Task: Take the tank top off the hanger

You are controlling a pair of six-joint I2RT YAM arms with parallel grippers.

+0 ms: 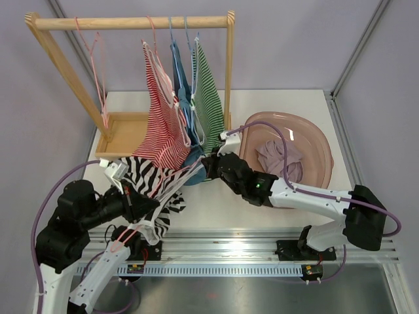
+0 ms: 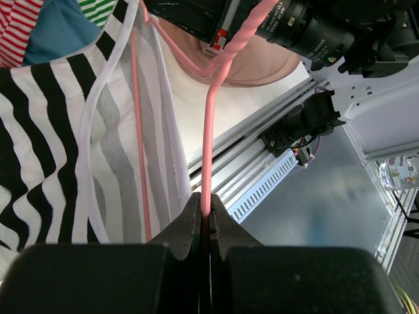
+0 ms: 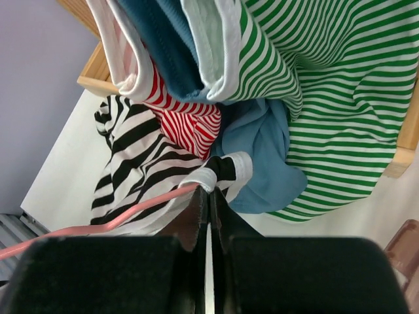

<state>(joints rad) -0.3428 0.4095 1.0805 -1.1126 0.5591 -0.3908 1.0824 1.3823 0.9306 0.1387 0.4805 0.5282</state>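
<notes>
Clenching the pink hanger (image 2: 208,131) in the left gripper (image 2: 205,216) and pinching the strap (image 3: 241,163) of the black-and-white tank top (image 1: 145,171), lower left of the top view, with the right gripper (image 3: 208,196), probably only starting to slide it off.

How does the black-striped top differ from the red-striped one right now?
The black top has broad stripes; the red top has fine ones. The red top hangs from the rail; the black top is off it, sagging low on a pink hanger pinched by the left gripper. Both are tank tops striped with white.
</notes>
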